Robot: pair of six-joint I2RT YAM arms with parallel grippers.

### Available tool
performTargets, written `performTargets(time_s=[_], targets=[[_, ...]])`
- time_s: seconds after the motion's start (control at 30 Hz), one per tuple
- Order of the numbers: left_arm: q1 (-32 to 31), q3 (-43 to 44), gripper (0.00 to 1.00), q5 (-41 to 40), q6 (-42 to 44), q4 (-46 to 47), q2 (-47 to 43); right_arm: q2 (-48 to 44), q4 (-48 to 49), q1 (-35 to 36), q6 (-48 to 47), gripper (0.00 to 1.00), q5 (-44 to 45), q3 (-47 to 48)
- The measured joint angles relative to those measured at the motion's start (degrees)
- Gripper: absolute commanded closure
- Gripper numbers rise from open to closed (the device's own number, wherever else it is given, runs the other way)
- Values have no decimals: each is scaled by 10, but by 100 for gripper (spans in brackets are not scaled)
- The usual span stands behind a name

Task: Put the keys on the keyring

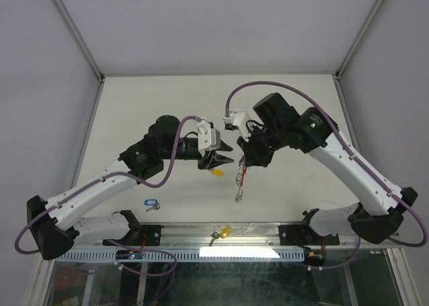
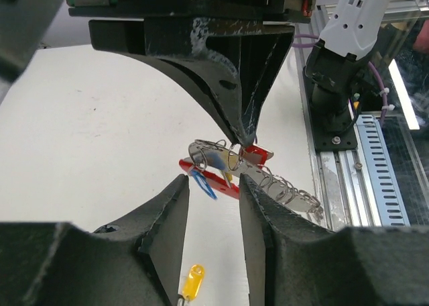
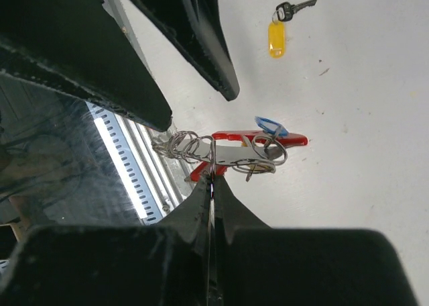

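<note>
- where is the keyring (image 3: pixel 234 137) hanging?
- mid-frame in the right wrist view. the right gripper (image 3: pixel 212 182) is pinching one of its rings, jaws closed.
- and the left gripper (image 2: pixel 212 185)?
- it's gaping apart, holding nothing. a blue-tagged key (image 3: pixel 269 125) seems to be hanging on the keyring.

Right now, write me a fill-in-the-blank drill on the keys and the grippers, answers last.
The right gripper pinches the keyring by a metal ____. The left gripper stands ____, holding nothing. The tag already hanging on the keyring is ____. The key lying on the table near both grippers has a ____ tag.
Missing words: ring, open, blue, yellow.
</note>
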Motion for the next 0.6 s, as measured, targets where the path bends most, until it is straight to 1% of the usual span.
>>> performTargets(time_s=[0.2, 0.37, 0.6], targets=[[0, 0, 64, 20, 4, -3, 14, 16, -26, 5, 21, 100, 10, 13], [-4, 0, 63, 45, 6, -6, 35, 16, -26, 8, 26, 100, 8, 15], [-12, 19, 64, 58, 23, -33, 66, 15, -26, 9, 30, 100, 3, 14]])
